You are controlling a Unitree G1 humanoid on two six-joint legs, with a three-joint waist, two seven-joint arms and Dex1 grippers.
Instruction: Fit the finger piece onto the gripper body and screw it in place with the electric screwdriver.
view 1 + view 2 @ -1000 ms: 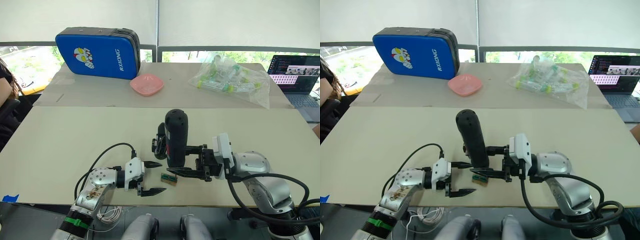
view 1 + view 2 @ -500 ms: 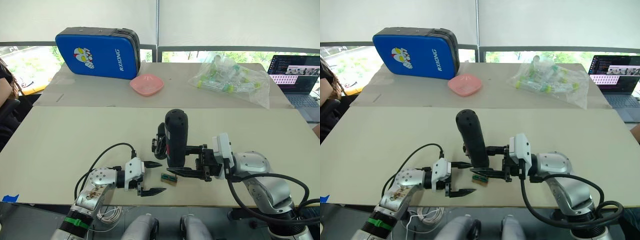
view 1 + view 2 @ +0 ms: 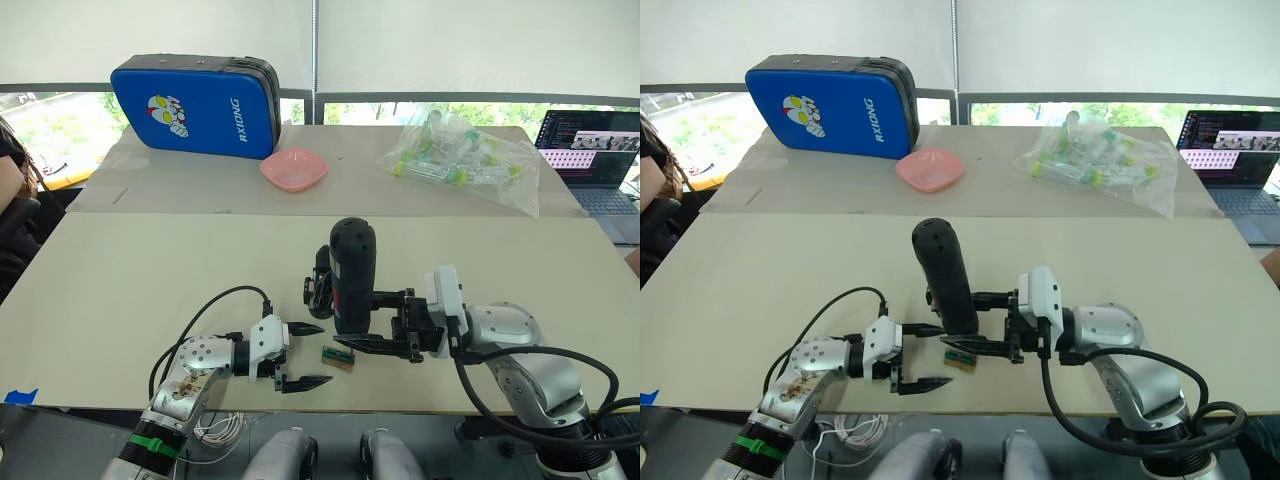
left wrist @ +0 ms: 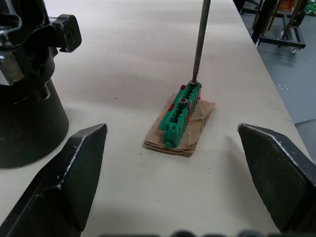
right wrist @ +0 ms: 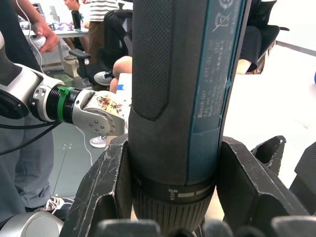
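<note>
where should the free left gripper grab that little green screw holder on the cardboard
Grip the green screw holder across its long sides, coming from above near the end away from the screwdriver bit, which touches its far end. It is narrow and lies flat between the fingers of the open left gripper.

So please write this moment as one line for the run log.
right gripper: shut on electric screwdriver, upright | bit tip: on green screw holder | left gripper: open, empty | gripper body: on table
</note>
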